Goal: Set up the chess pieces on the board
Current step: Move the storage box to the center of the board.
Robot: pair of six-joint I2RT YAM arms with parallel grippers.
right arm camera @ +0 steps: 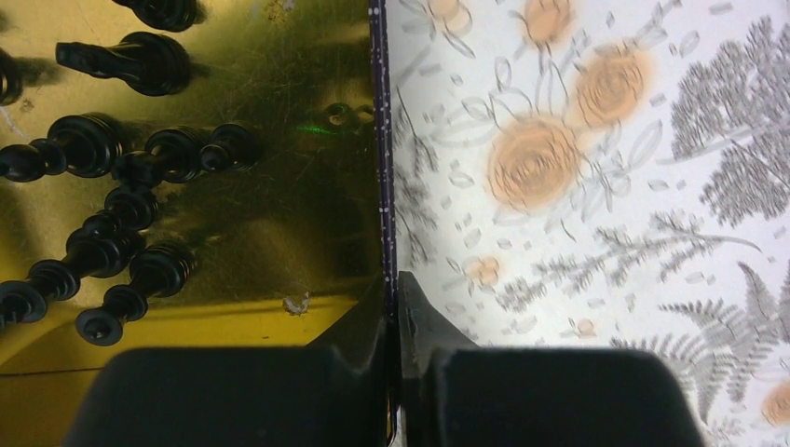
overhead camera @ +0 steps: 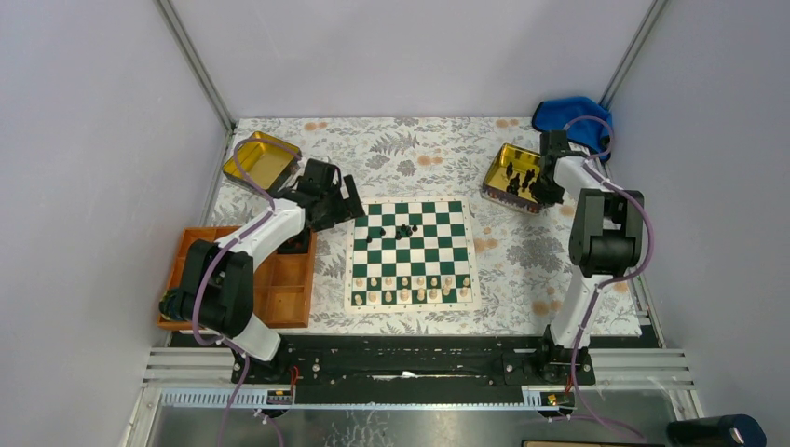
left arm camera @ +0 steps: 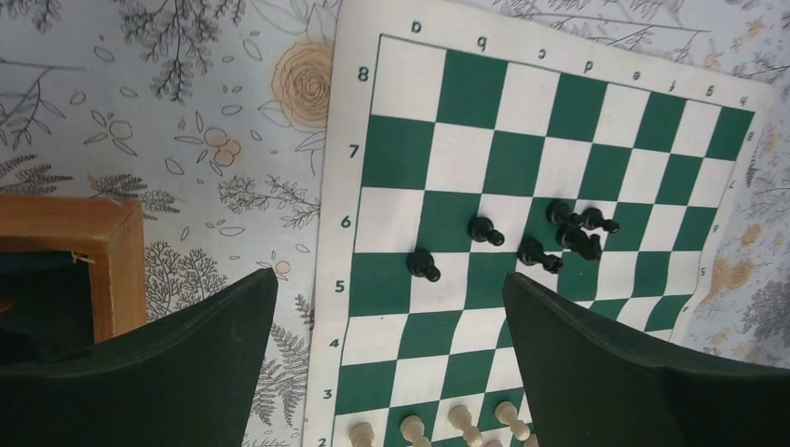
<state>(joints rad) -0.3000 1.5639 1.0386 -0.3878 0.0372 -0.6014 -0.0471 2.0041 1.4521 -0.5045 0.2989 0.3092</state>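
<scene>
The chessboard [overhead camera: 438, 247] lies in the middle of the top view. A small cluster of black chess pieces [overhead camera: 402, 230] sits loose on its upper-middle squares, and cream pieces [overhead camera: 410, 284] line its two bottom rows. More black pieces [right arm camera: 102, 242] lie tumbled in the gold tin [overhead camera: 503, 197] at upper right. The left gripper [left arm camera: 389, 277] hangs over the board's left edge with its jaws spread wide and nothing between them. The right gripper [right arm camera: 395, 298] is pinched tight on the tin's side wall [right arm camera: 380, 140], at the bottom centre of its wrist view.
</scene>
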